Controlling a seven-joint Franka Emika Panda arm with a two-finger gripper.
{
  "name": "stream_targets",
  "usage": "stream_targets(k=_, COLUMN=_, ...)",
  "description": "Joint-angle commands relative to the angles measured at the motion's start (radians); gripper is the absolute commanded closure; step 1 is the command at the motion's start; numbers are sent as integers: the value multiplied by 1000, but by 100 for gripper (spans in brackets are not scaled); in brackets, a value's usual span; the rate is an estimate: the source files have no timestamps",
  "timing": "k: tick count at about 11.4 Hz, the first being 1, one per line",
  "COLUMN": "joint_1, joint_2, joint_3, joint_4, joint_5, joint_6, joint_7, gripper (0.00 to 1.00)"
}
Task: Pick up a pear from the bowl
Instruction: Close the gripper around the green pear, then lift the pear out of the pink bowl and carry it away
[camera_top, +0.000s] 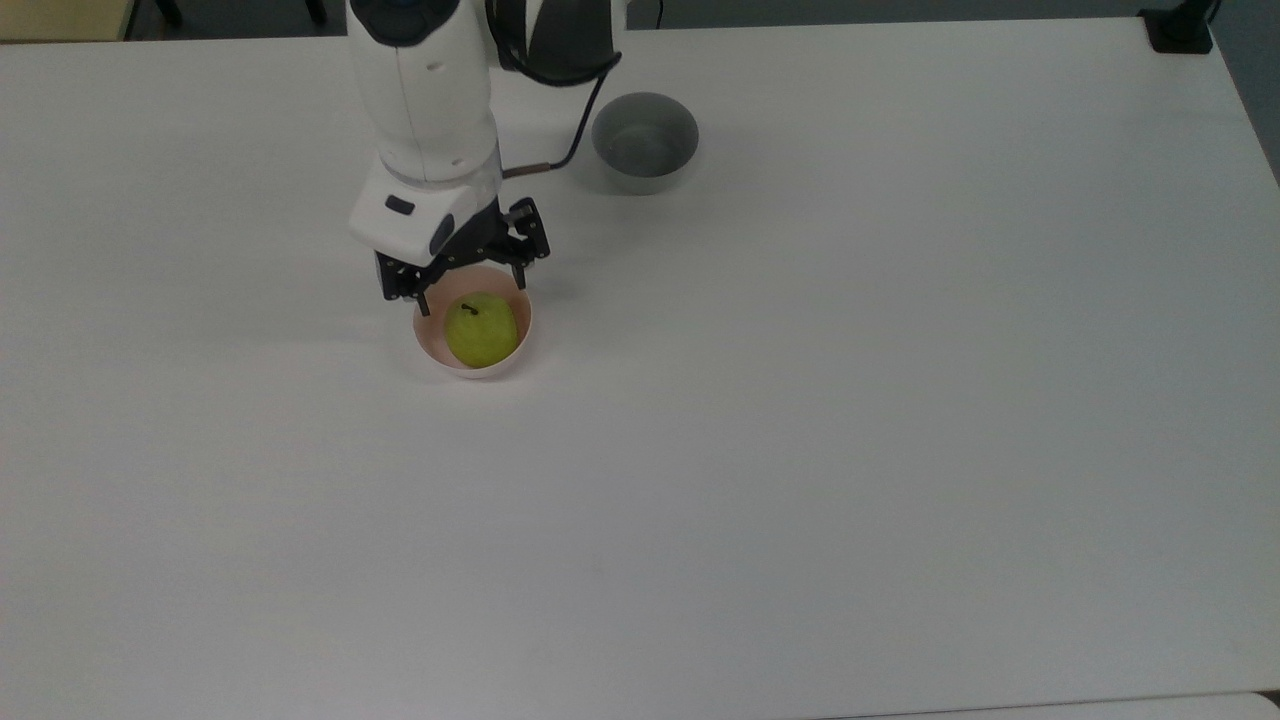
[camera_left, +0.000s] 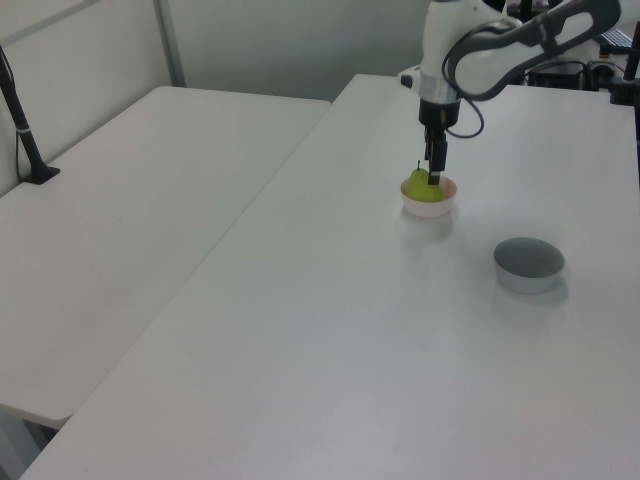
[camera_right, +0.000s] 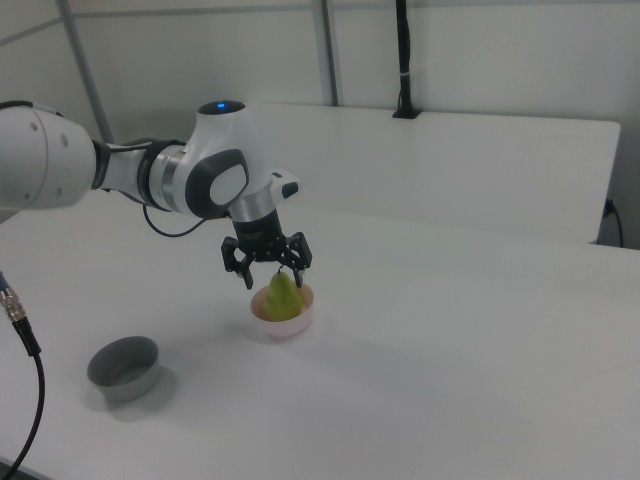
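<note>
Arm pose: the white arm (camera_top: 430, 90) enters at the top view's 12 o'clock edge and reaches down toward 6 o'clock; in the right view it comes in from the right view's left, bends at a rounded joint and turns its wrist straight down.
Gripper: the gripper (camera_top: 470, 285) (camera_right: 272, 276) (camera_left: 435, 172) hangs over the far rim of the bowl, fingers pointing down at the table.
Fingers: spread wide, one black finger (camera_top: 423, 300) at the bowl's 10 o'clock rim in the top view and the other at about 1 o'clock; they straddle the top of the pear and grip nothing, with a gap visible on each side in the right view.
Bowl: the pale pink bowl (camera_top: 430, 340) (camera_left: 428, 206) (camera_right: 285, 325) stands upright on the white table (camera_top: 800, 400), left of centre in the top view.
Pear place: the pear (camera_top: 481, 330) (camera_right: 283, 297) (camera_left: 418, 186) sits inside the bowl, toward its 4 o'clock side in the top view.
Pear axis: long axis roughly upright, narrow end and dark stem (camera_top: 469, 309) up, the stem leaning slightly toward 11 o'clock in the top view; in the right view the neck rises above the rim between the fingers.
Grey bowl: a grey bowl (camera_top: 645, 140) (camera_right: 124, 366) (camera_left: 529, 264) stands well apart, at about 1 o'clock from the pink one in the top view.
</note>
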Motion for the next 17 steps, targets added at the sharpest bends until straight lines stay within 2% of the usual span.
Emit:
stream_targets(k=1, joint_1=25, joint_2=36, joint_3=-8, joint_4=-6, joint_5=4, joint_6=64, joint_7=33, gripper=7)
stream_targets(k=3, joint_1=23, joint_2=36, joint_3=-8, joint_4=-6, joint_5=6, joint_6=69, joint_7=43, gripper=94)
stream_targets(k=4, joint_1=23, joint_2=36, joint_3=-8, joint_4=-4, joint_5=6, joint_6=69, joint_7=49, gripper=100)
stream_targets(k=10, joint_1=14, joint_2=9, joint_3=-9, joint_4=5, joint_5=3, joint_6=40, joint_7=42, gripper=100)
stream_targets(k=13, joint_1=-6, joint_2=-43, joint_3=-11, joint_4=103, joint_5=-2, joint_6=-199, joint_7=28, gripper=100)
stream_targets(k=17, joint_1=-46, joint_2=-132, joint_3=-8, joint_4=179, joint_5=6, joint_6=-360, joint_7=36, gripper=100)
